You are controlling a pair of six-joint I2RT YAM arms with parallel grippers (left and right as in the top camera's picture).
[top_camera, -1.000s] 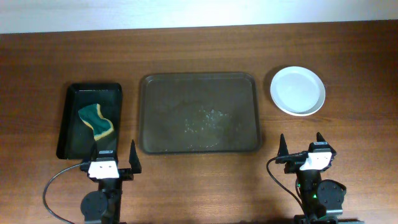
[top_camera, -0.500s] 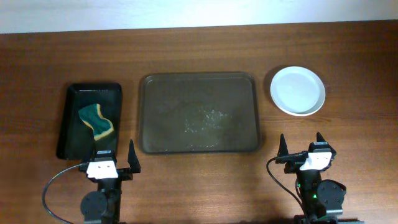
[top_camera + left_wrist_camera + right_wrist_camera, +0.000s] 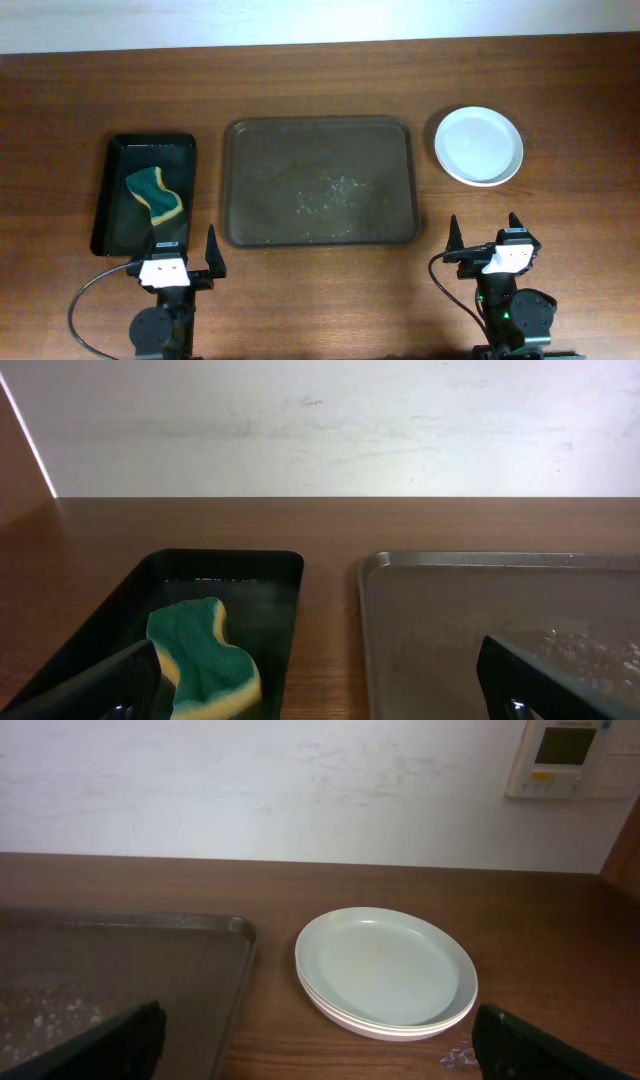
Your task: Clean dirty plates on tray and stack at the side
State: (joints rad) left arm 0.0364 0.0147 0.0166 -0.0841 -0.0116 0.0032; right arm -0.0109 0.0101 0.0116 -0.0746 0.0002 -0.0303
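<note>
The white plates [image 3: 479, 145] sit in one stack on the table right of the brownish-grey tray [image 3: 245, 180]; the stack also shows in the right wrist view [image 3: 385, 970]. The tray holds no plates, only small wet specks near its middle. It shows in the left wrist view [image 3: 440, 620] and the right wrist view [image 3: 150, 960]. My left gripper [image 3: 184, 250] is open and empty, near the table's front edge, in front of the tray's left corner. My right gripper [image 3: 484, 233] is open and empty, in front of the plate stack.
A narrow black tray [image 3: 115, 190] at the left holds a green and yellow sponge [image 3: 155, 195], also seen in the left wrist view [image 3: 205, 665]. A few small droplets [image 3: 455, 1058] lie on the table in front of the stack. A wall runs behind the table.
</note>
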